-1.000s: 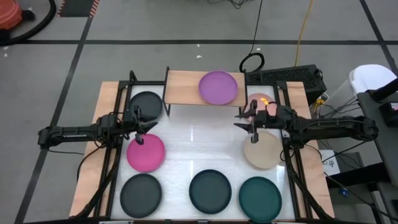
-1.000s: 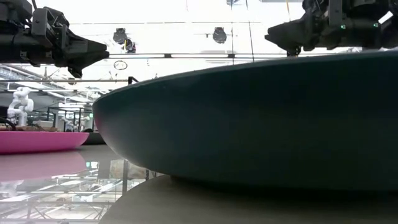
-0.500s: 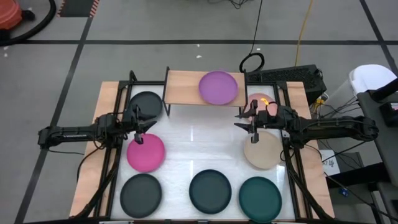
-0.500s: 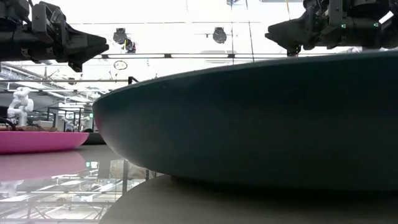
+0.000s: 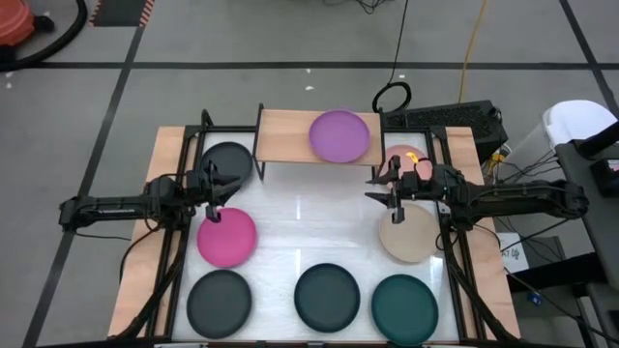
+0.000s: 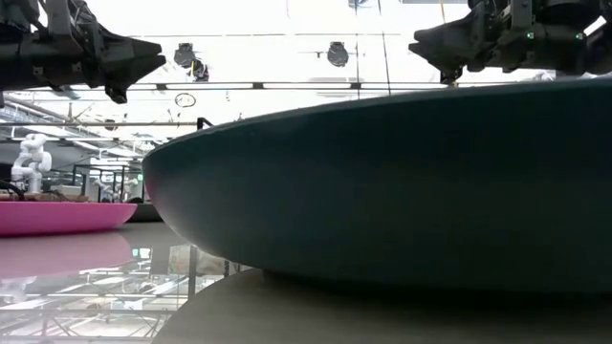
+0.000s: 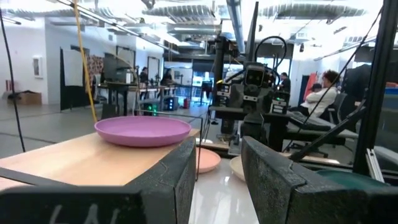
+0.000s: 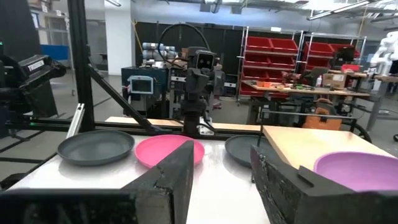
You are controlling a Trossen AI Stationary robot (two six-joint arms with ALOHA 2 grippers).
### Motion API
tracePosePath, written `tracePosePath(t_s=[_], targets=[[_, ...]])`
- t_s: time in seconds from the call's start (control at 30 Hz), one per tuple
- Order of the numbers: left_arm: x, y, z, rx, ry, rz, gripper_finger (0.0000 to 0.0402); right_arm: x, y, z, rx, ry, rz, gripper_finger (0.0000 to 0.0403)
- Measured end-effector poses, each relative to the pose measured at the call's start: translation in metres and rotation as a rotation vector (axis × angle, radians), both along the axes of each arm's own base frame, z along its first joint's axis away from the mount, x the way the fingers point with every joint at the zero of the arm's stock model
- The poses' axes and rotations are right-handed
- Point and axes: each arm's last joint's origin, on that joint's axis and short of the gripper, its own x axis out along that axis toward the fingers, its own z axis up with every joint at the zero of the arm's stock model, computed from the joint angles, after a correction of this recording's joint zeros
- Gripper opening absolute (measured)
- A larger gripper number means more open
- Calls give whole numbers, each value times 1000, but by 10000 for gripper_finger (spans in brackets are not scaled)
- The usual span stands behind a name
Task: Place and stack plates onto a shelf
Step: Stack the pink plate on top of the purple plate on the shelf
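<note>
**Both grippers raised and empty, one plate on the shelf**

My left gripper (image 5: 215, 196) hangs above the table, at the far rim of the magenta plate (image 5: 227, 237), fingers (image 7: 177, 180) spread with nothing between them. Just behind it a dark grey plate (image 5: 227, 162) lies at the back left, beside the shelf's left end. Along the near edge sit three more: a dark grey plate (image 5: 219, 303), a dark teal plate (image 5: 327, 296) and a greener teal plate (image 5: 404, 297), set side by side with a narrow gap only between the two teal ones.

The white tabletop (image 5: 309, 227) is bare in the middle, between my two grippers and in front of the shelf (image 5: 285, 136). The purple plate (image 5: 339, 135) rests on the right half of that light-wood board; its left half is open wood.

My right gripper (image 5: 392, 190) hovers over the far rim of the beige plate (image 5: 407, 232), fingers (image 8: 171, 180) parted and holding nothing. The pale pink plate (image 5: 398, 155) lies just behind it, by the shelf's right end.

Black frame rails (image 5: 455, 261) run along both sides of the table. Beyond, the room holds red bin racks (image 8: 292, 59) and seated people (image 7: 323, 93).
</note>
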Motion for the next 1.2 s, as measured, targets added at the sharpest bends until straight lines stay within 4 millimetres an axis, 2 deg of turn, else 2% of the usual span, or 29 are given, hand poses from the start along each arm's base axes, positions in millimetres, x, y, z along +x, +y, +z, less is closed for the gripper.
tracePosePath(t_s=[0.2,0.3,0.4,0.57,0.7,0.8,1.07,1.2], targets=[[-2,0,7,-28,-77,5,133,1,5,2,-3,-21,31,139],[-3,1,21,-52,-77,17,133,1,7,3,-5,-30,41,139],[-3,2,41,-60,95,64,133,1,8,3,-5,-30,46,139],[4,7,69,-98,473,246,133,1,8,3,-9,-31,47,139],[21,11,77,-119,720,307,133,1,8,4,-10,-36,45,139],[35,13,70,-172,867,335,133,1,8,4,-12,-36,45,139],[55,15,23,-331,1259,442,133,1,8,2,-4,-23,46,139],[64,14,9,-374,1370,374,133,1,8,2,-3,-22,46,139]])
